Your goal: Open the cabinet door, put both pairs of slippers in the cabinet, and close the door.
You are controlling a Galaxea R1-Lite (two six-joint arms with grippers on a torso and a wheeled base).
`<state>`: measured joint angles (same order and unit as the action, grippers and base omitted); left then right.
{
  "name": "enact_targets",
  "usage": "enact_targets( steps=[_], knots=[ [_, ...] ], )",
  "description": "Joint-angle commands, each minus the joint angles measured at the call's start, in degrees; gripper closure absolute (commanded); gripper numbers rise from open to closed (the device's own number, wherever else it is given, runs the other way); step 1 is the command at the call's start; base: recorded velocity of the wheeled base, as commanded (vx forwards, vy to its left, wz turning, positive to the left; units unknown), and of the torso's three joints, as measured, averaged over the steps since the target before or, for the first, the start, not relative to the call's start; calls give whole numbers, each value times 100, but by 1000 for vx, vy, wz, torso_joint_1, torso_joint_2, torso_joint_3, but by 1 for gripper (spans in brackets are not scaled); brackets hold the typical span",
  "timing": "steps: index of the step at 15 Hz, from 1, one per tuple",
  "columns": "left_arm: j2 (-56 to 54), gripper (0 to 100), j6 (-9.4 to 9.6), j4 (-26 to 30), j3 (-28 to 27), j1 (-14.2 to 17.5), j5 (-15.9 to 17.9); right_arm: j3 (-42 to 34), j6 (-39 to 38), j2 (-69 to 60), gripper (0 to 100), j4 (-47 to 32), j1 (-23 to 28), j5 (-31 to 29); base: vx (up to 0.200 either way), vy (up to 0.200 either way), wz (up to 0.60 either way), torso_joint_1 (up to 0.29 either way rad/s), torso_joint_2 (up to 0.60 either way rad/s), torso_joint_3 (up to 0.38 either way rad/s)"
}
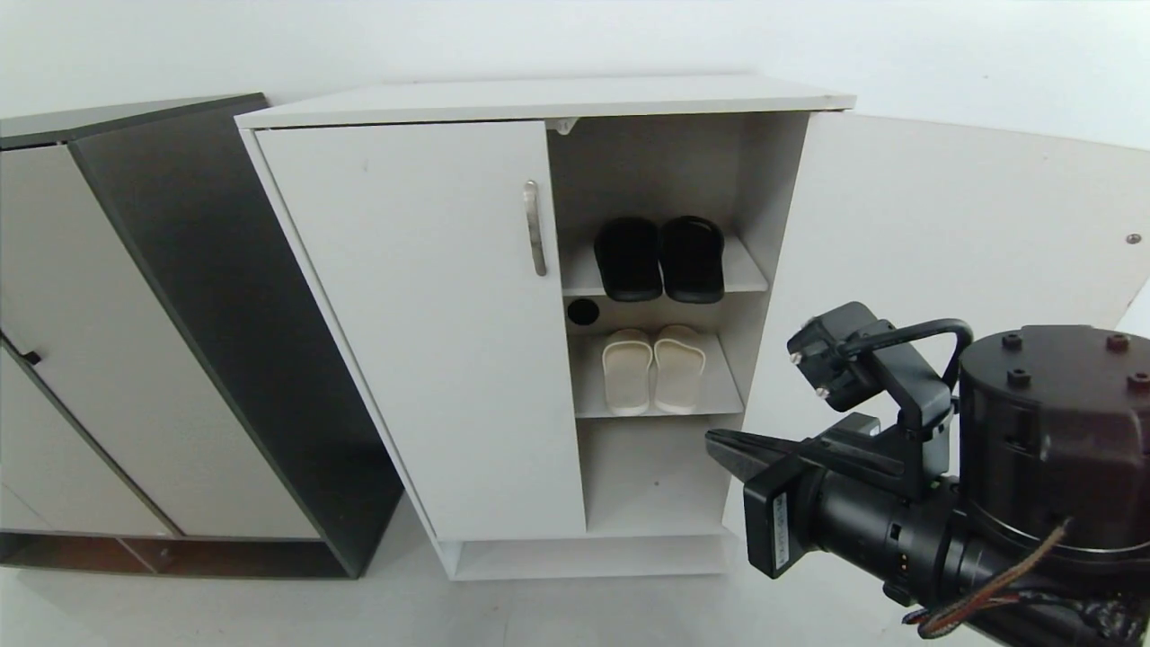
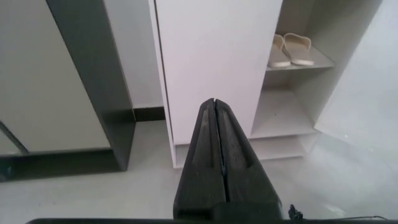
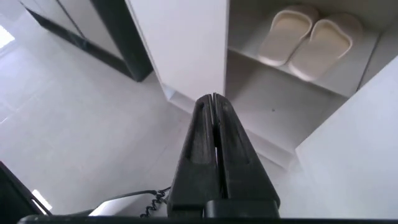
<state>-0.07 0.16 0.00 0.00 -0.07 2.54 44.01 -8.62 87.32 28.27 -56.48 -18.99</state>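
Two pincers: both are showing their fingers pressed flat together with no gap, and both are gripping nothing.
Right pincer (image 1: 716,443): is hanging low in front of the cabinet's (image 1: 539,97) open right half, tips pointing toward the bottom compartment (image 1: 651,476); it is fully closed, carrying nothing, and touching neither shelf, door nor slippers.
Left pincer (image 2: 214,102): is hovering above the floor (image 2: 93,193), facing the lower part of the closed door (image 2: 211,56); its fingers are meeting along one thin seam, holding nothing, and it is sitting apart from the cabinet.
Cabinet: white, is standing on the pale floor against the wall.
Closed door: is covering the cabinet's left half, with an upright metal handle (image 1: 535,227) running along its inner edge.
Open door (image 1: 943,243): is standing swung wide out to the right, and the shelves are showing.
Black slippers (image 1: 659,258): the pair is lying side by side on the upper shelf (image 1: 750,270), the two touching each other.
White slippers (image 1: 653,368): the pair is lying side by side on the shelf below (image 1: 723,391), directly under the black pair, the two just touching.
Round hole (image 1: 583,312): dark, is showing in the back panel between the two shelves, near the closed door's edge.
Bottom compartment: is sitting under the white slippers' shelf.
Dark cabinet (image 1: 180,270): grey with pale doors, is standing just beside the white cabinet on its left, doors closed.
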Motion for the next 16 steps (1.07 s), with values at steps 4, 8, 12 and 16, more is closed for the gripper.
enact_targets(
  steps=[4,8,12,16],
  knots=[
    [7,100,2,0,0,-1,-7,-41,1,189,100,3,32,106,0,0,0,0,0,0],
    [7,100,-7,0,0,7,1,-112,9,259,100,3,58,115,0,0,0,0,0,0],
    [7,100,-7,0,0,-1,1,-112,1,347,100,29,58,115,0,0,0,0,0,0],
    [7,100,-7,0,0,-1,1,-121,9,356,100,38,58,98,0,0,0,0,0,0]
  ],
)
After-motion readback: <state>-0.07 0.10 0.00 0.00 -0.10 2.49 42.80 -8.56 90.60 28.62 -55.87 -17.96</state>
